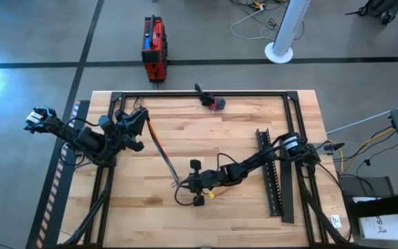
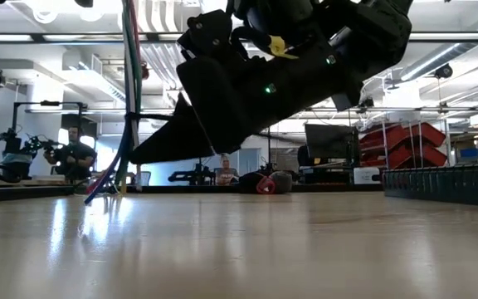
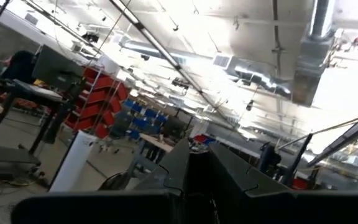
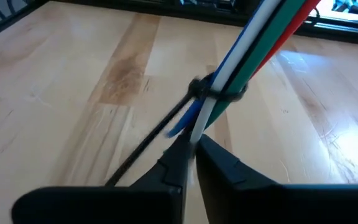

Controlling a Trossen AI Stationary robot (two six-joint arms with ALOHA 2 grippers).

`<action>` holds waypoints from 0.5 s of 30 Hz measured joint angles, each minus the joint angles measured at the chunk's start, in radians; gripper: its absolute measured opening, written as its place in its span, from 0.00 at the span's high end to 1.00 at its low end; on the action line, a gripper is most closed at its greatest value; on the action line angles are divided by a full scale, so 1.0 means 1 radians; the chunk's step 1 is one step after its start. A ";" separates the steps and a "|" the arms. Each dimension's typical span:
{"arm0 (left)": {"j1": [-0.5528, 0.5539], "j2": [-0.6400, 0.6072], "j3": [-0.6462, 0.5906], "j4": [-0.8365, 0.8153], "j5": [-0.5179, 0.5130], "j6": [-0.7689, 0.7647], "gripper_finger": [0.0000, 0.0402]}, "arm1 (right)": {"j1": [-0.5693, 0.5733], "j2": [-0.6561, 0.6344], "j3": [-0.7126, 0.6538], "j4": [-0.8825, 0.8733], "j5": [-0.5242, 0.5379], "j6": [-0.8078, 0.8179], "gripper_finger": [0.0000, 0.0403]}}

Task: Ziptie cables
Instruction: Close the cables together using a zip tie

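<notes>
The cables (image 1: 161, 152), a bundle of orange, blue, green, red and white wires, run slanting from my left gripper (image 1: 142, 123) at the far left down to my right gripper (image 1: 184, 183) near the table's middle. In the low view the cables (image 2: 127, 100) rise steeply out of the picture's top. A black zip tie (image 4: 219, 93) loops around the cables (image 4: 260, 37) just beyond my right gripper (image 4: 196, 146), and its tail (image 4: 148, 143) trails toward the table. Both grippers are shut. My left gripper (image 3: 197, 165) points sideways, tilted a little upward. My left gripper holds the cables' upper end (image 1: 148, 128) raised above the table; its own fingers hide the place of contact. My right gripper pinches the cables' lower end between its two fingers, with a white wire (image 4: 199, 127) showing between the tips just short of the zip tie. The fingers come slanting down from the table's right, across the bundle.
A long black toothed strip (image 1: 271, 173) lies on the right part of the table. A small red and grey object (image 1: 216, 104) sits at the far edge. A black frame (image 1: 199, 93) runs along the table's edges. Bare wood lies near the front.
</notes>
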 joint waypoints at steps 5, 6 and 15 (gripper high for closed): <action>0.000 0.006 0.000 0.003 0.017 -0.019 0.93 | -0.001 0.004 0.000 0.046 -0.011 0.023 0.77; 0.000 0.007 0.000 0.000 0.017 -0.019 0.93 | -0.004 0.003 0.001 0.049 -0.011 0.031 0.73; 0.000 0.020 0.000 -0.006 0.109 -0.098 0.93 | -0.039 0.003 0.002 0.072 0.009 0.051 0.49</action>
